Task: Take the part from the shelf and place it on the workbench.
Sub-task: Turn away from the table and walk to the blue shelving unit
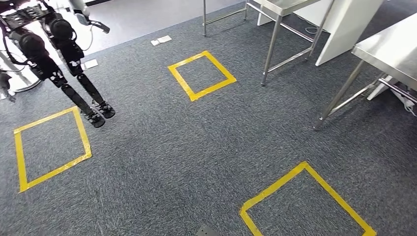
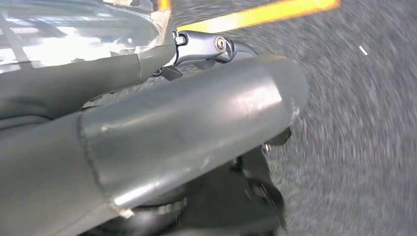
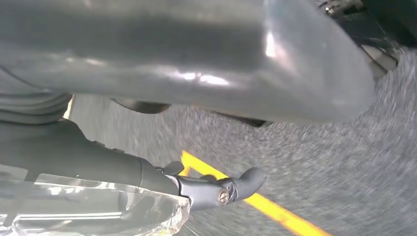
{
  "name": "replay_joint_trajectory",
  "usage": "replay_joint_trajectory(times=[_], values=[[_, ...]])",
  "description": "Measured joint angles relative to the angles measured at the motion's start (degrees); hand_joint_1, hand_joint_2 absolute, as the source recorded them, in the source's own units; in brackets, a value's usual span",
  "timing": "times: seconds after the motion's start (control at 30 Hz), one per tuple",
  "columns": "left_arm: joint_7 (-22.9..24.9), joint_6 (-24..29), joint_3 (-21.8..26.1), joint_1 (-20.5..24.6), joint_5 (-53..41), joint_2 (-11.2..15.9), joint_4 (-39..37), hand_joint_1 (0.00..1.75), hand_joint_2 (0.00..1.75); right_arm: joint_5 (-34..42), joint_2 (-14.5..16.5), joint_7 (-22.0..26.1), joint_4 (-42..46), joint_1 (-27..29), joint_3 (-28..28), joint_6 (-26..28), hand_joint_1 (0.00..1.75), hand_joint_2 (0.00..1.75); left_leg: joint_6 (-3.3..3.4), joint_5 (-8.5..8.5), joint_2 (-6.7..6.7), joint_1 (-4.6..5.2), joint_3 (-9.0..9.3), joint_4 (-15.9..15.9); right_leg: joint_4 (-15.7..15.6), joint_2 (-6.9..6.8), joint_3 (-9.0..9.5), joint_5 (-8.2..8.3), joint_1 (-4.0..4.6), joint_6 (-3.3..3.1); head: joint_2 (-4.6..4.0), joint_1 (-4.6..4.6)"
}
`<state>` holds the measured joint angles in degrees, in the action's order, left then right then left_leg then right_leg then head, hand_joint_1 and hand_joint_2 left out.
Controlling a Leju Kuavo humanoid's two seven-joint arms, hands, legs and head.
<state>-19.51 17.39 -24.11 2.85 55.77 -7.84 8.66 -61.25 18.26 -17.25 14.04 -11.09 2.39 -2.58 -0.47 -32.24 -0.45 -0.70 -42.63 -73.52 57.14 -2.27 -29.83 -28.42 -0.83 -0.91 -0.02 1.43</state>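
Note:
A steel workbench [image 1: 388,49] stands at the far right and a second steel table [image 1: 280,7] behind it, both seen from above in the head view. My left hand [image 2: 187,128] hangs over grey carpet, its thick grey thumb straight and one dark finger [image 2: 211,46] stretched out beside a glossy clear film [image 2: 74,34]. My right hand [image 3: 196,64] hangs the same way, with a finger [image 3: 216,189] extended and clear film [image 3: 98,216] along it. I see nothing held between thumb and fingers in either hand.
Another dark humanoid robot [image 1: 64,64] stands at the far left. Yellow tape squares mark the carpet ahead [image 1: 201,73], at the left [image 1: 49,147] and at the near right [image 1: 305,201]. Table legs [image 1: 339,93] and a white panel [image 1: 344,24] stand to the right.

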Motion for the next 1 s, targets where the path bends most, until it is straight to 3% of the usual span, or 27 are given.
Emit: replay_joint_trajectory(times=[0.03,0.07,0.13,0.2,0.23,0.3,0.33,0.37,0.43,0.47,0.53,0.57,0.6,0.67,0.73,0.8,0.83,0.9,0.93,0.97,1.0], values=[[-0.3,1.2,0.7,0.0,0.5,-0.4,0.0,0.00,0.00,-0.5,0.0,-0.1,0.1,-0.2,0.9,-0.7,0.00,0.00,-0.07,-0.08,0.24,-0.07,-0.54,-1.2,0.0,-1.01,-0.04,-0.05,0.09,-0.05,0.00,0.00],[-0.5,2.2,1.3,0.0,0.8,-0.7,-0.1,0.00,0.00,-0.8,0.0,-0.1,0.3,-0.4,1.8,-1.3,0.00,0.00,-0.07,0.87,0.50,-0.10,0.16,-0.1,0.0,-1.92,-0.03,-0.09,0.14,-0.06,0.00,0.02],[-0.8,3.6,2.3,0.1,1.2,-1.0,-0.1,0.00,0.00,-1.0,0.0,-0.1,0.6,-0.6,3.4,-2.2,0.00,0.00,0.20,4.18,2.44,-0.01,4.66,7.4,0.0,-3.53,0.15,-0.28,0.26,0.03,0.00,0.05],[-1.0,4.2,3.1,0.4,1.4,-1.3,-0.1,0.00,0.00,-1.1,0.0,-0.1,1.0,-0.7,4.7,-2.5,0.00,0.00,0.73,6.10,4.51,0.29,8.29,13.8,0.1,-4.78,0.27,-0.63,0.75,0.47,0.00,0.00],[-1.0,4.3,3.4,0.5,1.5,-1.4,-0.1,0.00,0.00,-1.1,0.0,-0.1,1.1,-0.8,5.1,-2.5,0.00,0.00,1.00,6.26,4.86,0.49,8.81,15.0,0.1,-5.35,0.34,-0.75,0.96,0.71,0.00,-0.07],[-1.1,4.4,3.8,0.6,1.6,-1.7,-0.1,0.00,0.00,-1.1,0.0,-0.1,1.3,-0.8,5.7,-2.5,0.00,0.00,1.65,6.48,3.35,0.73,8.66,15.4,-0.1,-6.65,0.61,-0.89,1.19,1.22,0.00,-0.23],[-1.1,4.5,4.0,0.6,1.6,-1.8,-0.2,0.00,0.00,-1.1,-0.1,-0.1,1.4,-0.8,6.0,-2.5,0.00,0.00,2.03,6.71,2.53,0.69,8.76,15.7,0.2,-6.12,0.58,-1.22,1.14,1.47,0.00,-0.23],[-1.1,4.6,4.2,0.7,1.5,-1.9,-0.2,0.00,0.00,-0.9,-0.2,-0.1,1.5,-0.8,6.2,-2.4,0.00,0.00,2.50,7.03,1.74,0.55,8.93,16.1,1.4,-4.63,0.15,-2.03,1.06,1.57,0.00,-0.23],[-1.2,5.0,4.3,0.9,1.0,-2.3,-0.2,0.00,0.00,0.0,-0.6,0.5,1.6,-0.4,6.5,-1.4,0.00,0.00,3.14,7.51,0.21,0.22,9.02,16.6,7.5,-0.22,-2.59,-5.04,0.68,1.34,0.00,-0.39],[-1.3,5.3,4.3,1.0,0.5,-2.5,-0.2,0.00,0.00,0.6,-0.9,1.4,1.6,0.1,6.6,-0.2,0.00,0.00,3.30,7.62,-0.62,0.14,8.94,16.6,11.6,1.15,-4.62,-6.74,0.58,1.18,0.00,-0.49],[-1.4,5.8,4.2,1.1,-0.6,-2.8,-0.2,0.00,0.00,2.3,-2.1,4.5,1.7,1.8,6.6,2.4,0.00,0.00,3.31,7.63,-2.69,0.13,8.87,16.6,17.1,1.97,-7.55,-8.22,0.46,1.55,0.00,-0.61],[-1.5,5.7,4.1,1.1,-1.3,-2.9,-0.2,0.00,0.00,3.2,-2.9,6.2,1.7,2.7,6.6,3.3,0.00,0.00,3.29,7.63,-3.79,0.11,8.91,16.5,16.6,2.11,-7.58,-7.52,0.35,2.05,0.00,-0.63],[-1.6,5.4,3.8,1.1,-2.0,-2.9,-0.2,0.00,0.00,4.1,-3.9,7.7,1.7,3.5,6.5,3.7,0.00,0.00,3.25,7.63,-4.90,0.10,8.96,16.5,13.9,2.41,-6.52,-5.95,0.18,2.66,0.00,-0.63],[-1.7,4.0,3.1,1.1,-3.5,-2.9,-0.1,0.00,0.00,5.8,-6.0,9.3,1.6,4.4,6.0,3.9,0.00,0.00,2.92,7.57,-6.77,0.19,8.82,16.2,5.5,5.00,-3.17,-2.18,-0.39,3.63,0.00,-0.73],[-1.6,2.3,2.3,1.3,-5.1,-2.9,-0.1,0.00,0.00,7.5,-7.8,9.9,1.6,4.7,4.9,4.0,0.00,0.00,2.33,7.48,-7.99,0.40,8.45,15.8,1.0,7.10,-1.39,-0.16,-0.61,3.45,0.00,-0.76],[-1.1,0.4,1.1,1.5,-6.8,-2.8,0.0,0.00,0.00,9.3,-9.3,10.7,1.6,5.1,3.5,4.4,0.00,0.00,1.72,7.58,-9.05,0.34,8.08,15.8,0.6,6.30,-1.09,0.28,-0.47,2.64,0.00,-0.72],[-0.9,-0.3,0.4,1.6,-7.4,-2.7,0.0,0.00,0.00,10.0,-9.8,11.2,1.6,5.4,2.8,4.7,0.00,0.00,1.50,7.42,-8.55,0.30,7.89,15.6,0.6,5.61,-0.92,0.39,-0.51,2.30,0.00,-0.69],[-0.3,-1.6,-0.9,1.8,-8.6,-2.6,0.0,0.00,0.00,11.0,-10.7,12.1,1.6,6.4,1.4,5.5,0.00,0.00,1.15,5.43,-4.90,0.37,6.48,12.6,0.3,3.89,-0.66,0.52,-0.61,1.30,0.00,-0.38],[0.0,-2.1,-1.5,2.0,-9.0,-2.5,0.0,0.00,0.00,11.2,-11.2,12.4,1.5,6.9,0.8,5.9,0.00,0.00,1.02,3.54,-2.45,0.41,4.96,9.3,0.3,2.93,-0.59,0.46,-0.41,0.86,0.00,-0.23],[0.2,-2.5,-2.1,2.1,-9.3,-2.5,0.0,0.00,0.00,11.4,-11.6,12.6,1.4,7.5,0.2,6.3,0.00,0.00,0.86,1.47,-0.90,0.38,2.94,5.3,0.3,1.90,-0.58,0.35,-0.17,0.50,0.00,-0.08],[0.3,-2.8,-2.6,2.1,-9.6,-2.5,0.1,0.00,0.00,11.5,-11.9,12.8,1.4,8.1,-0.3,6.5,0.00,0.00,0.74,-0.13,-0.20,0.30,1.01,1.4,0.3,0.85,-0.59,0.24,0.05,0.34,0.00,-0.06]])
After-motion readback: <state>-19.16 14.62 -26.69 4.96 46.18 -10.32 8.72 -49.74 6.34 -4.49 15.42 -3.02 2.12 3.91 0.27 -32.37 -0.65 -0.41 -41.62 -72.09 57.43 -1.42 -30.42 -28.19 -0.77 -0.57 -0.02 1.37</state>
